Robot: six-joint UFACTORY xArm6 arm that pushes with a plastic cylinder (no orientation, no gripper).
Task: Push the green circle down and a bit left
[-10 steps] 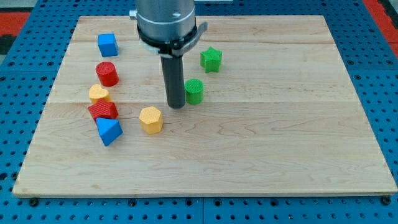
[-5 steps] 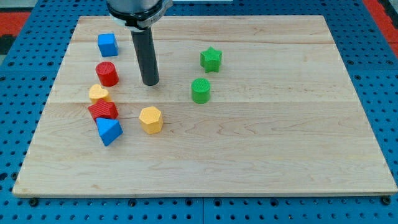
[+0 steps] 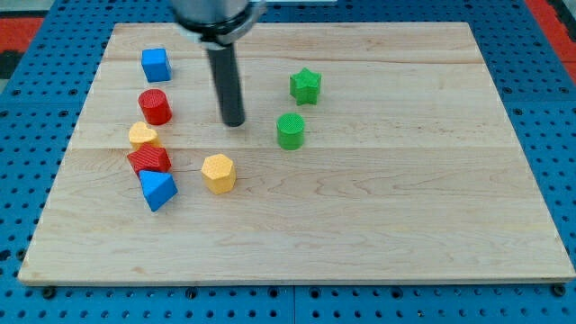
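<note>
The green circle (image 3: 290, 130) is a short ribbed cylinder standing near the middle of the wooden board (image 3: 378, 216). My tip (image 3: 233, 122) is down on the board to the left of the green circle and slightly above it in the view, about a block's width apart from it, not touching. The dark rod rises from the tip to the arm's grey head at the view's top.
A green star (image 3: 305, 85) lies above the green circle. A yellow hexagon (image 3: 218, 173) lies below my tip. On the left stand a blue cube (image 3: 155, 65), a red cylinder (image 3: 154, 106), a yellow block (image 3: 142, 136), a red block (image 3: 149, 160) and a blue triangle (image 3: 157, 189).
My tip left the green circle's left side, swung up and left, and has now come back a little to the right. The green circle shifted slightly right.
</note>
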